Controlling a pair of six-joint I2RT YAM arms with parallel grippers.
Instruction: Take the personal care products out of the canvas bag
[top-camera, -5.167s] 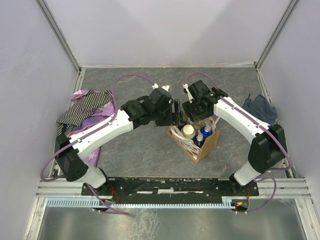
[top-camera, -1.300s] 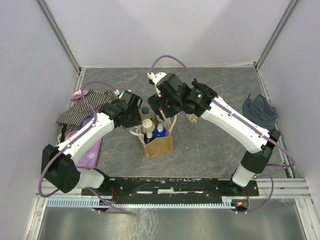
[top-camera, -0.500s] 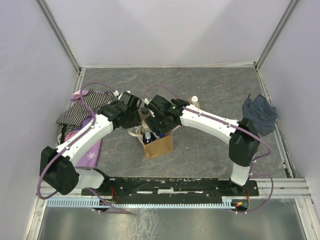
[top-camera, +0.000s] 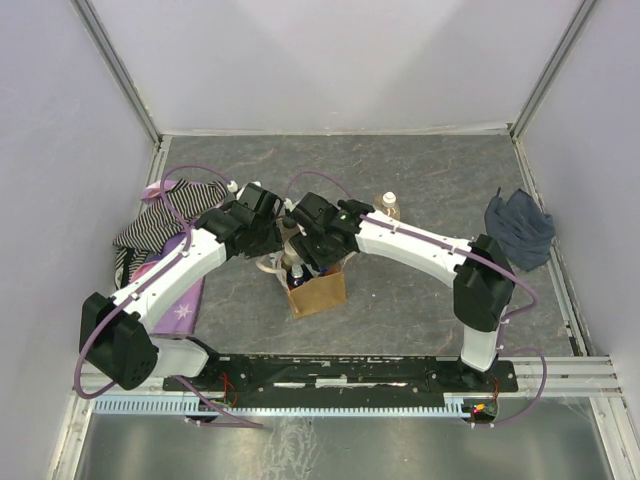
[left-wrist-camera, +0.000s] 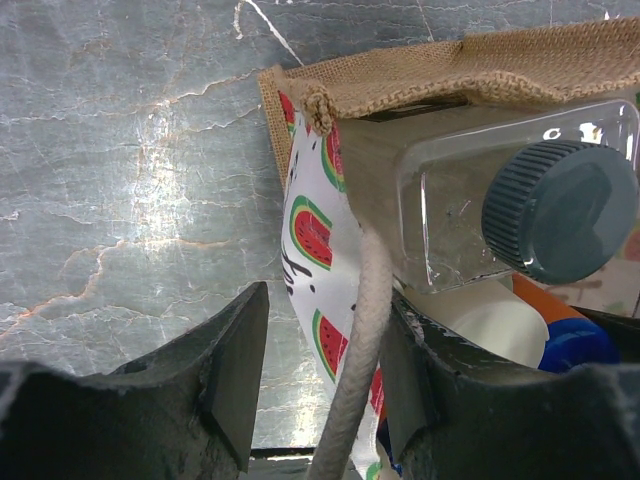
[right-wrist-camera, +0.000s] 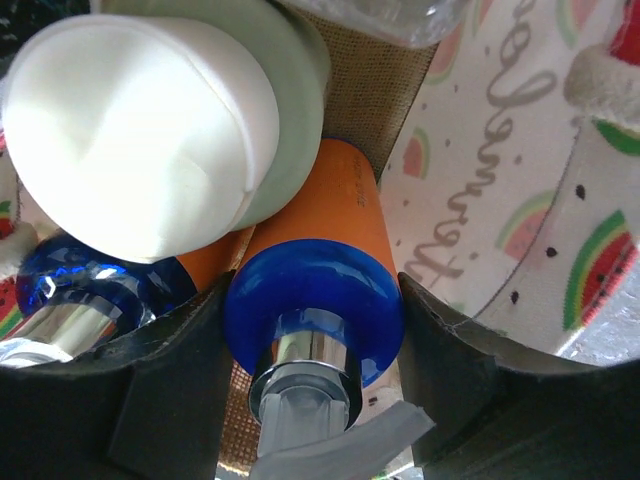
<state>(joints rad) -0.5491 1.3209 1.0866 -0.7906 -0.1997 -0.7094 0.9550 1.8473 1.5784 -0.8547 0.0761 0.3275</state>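
Observation:
The canvas bag (top-camera: 320, 293) stands at mid-table. My left gripper (top-camera: 272, 243) is at its left rim; in the left wrist view the open jaws (left-wrist-camera: 325, 370) straddle the watermelon-print wall (left-wrist-camera: 310, 230) and cream handle (left-wrist-camera: 365, 330). The clear square bottle (left-wrist-camera: 450, 200) with a dark cap sits just inside. My right gripper (top-camera: 308, 262) reaches into the bag and is shut (right-wrist-camera: 312, 330) on an orange-and-blue bottle (right-wrist-camera: 315, 240) at its blue collar. The cream bottle (right-wrist-camera: 150, 130) and the second orange-and-blue bottle (right-wrist-camera: 70, 280) stand beside it. The amber bottle (top-camera: 387, 206) stands on the table behind the right arm.
Striped clothes (top-camera: 165, 215) and purple clothes (top-camera: 180, 300) lie at the left edge. A blue-grey cloth (top-camera: 520, 225) lies at the right edge. Walls enclose the table on three sides.
The bag was shifted left across the table. The amber bottle now stands outside it. My right gripper has gone down into the bag and closed around an orange-and-blue bottle.

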